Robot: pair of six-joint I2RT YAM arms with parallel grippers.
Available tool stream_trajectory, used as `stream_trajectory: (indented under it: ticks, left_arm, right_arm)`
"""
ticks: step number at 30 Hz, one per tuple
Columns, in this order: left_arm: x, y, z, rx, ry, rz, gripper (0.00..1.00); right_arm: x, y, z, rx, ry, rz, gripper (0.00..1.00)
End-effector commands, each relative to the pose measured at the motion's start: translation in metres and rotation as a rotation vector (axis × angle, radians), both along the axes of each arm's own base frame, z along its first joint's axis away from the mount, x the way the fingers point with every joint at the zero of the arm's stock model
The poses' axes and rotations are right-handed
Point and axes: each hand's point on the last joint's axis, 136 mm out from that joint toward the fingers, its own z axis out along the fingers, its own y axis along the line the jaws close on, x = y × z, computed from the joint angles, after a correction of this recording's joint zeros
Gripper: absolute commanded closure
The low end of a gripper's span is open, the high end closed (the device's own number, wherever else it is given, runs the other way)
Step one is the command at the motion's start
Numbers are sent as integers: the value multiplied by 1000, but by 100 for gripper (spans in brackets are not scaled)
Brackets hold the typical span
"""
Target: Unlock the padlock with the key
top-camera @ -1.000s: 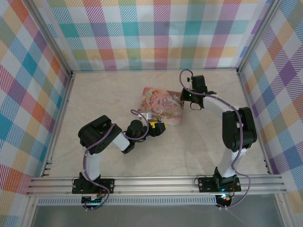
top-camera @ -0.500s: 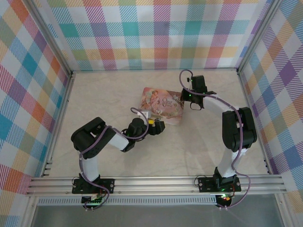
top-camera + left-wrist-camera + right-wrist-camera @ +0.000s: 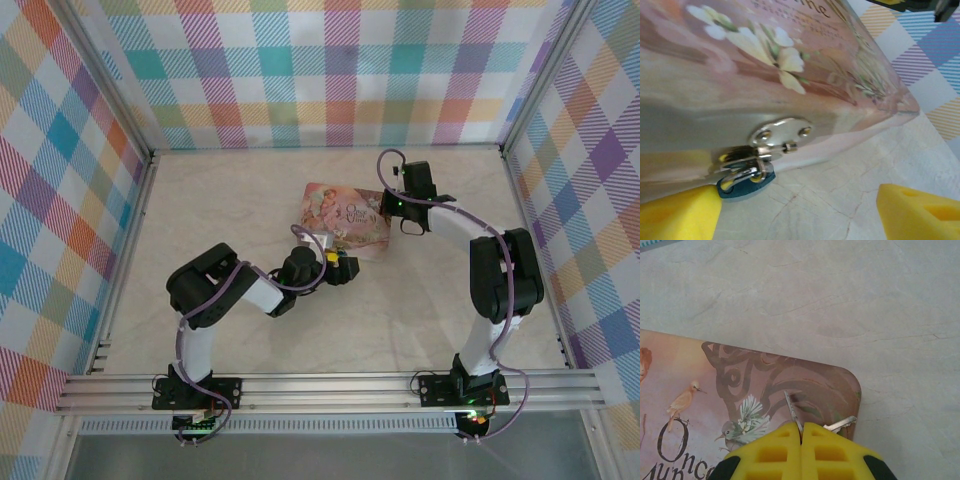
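Note:
The padlock [image 3: 744, 183], small and bluish-dark, hangs from the silver hasp [image 3: 775, 137] on the side of the pink picture tin [image 3: 765, 60]. It lies just inside the left finger [image 3: 677, 215] of my left gripper [image 3: 800, 215], which is open at the tin's near side [image 3: 338, 268]. My right gripper [image 3: 801, 432] is shut on the key [image 3: 791, 409], whose thin blade sticks out over the tin's lid [image 3: 715, 385]. A second thin metal piece [image 3: 841, 424] pokes out to the right. In the top view the right gripper [image 3: 385, 208] is over the tin's right corner.
The tin [image 3: 340, 222] lies in the middle of the pale marbled table [image 3: 230, 200]. Checked walls close the table at the back and both sides. The metal rail with both arm bases [image 3: 330, 385] runs along the near edge.
The left arm's elbow swung out and back, and its gripper ended slightly further right along the tin's near side. The right arm has not moved.

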Motion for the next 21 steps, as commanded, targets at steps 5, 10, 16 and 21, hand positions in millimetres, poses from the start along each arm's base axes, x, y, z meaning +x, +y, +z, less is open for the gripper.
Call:
stream_trajectory:
  ticks: [5,10,16,21]
  left_arm:
    - [3,-7,21,-109,-38,-47,24]
    - [6,0,24,-161,-36,-29,27]
    - [8,4,20,-186,-15,-23,25]
    - [17,10,4,-96,20,60,18]
  right_arm:
    - [-7,3,8,11,-13,17,100]
    - [-8,3,8,11,-15,17,100]
    - [-9,2,9,9,-17,18,100]
    - [-10,3,12,16,-23,19,100]
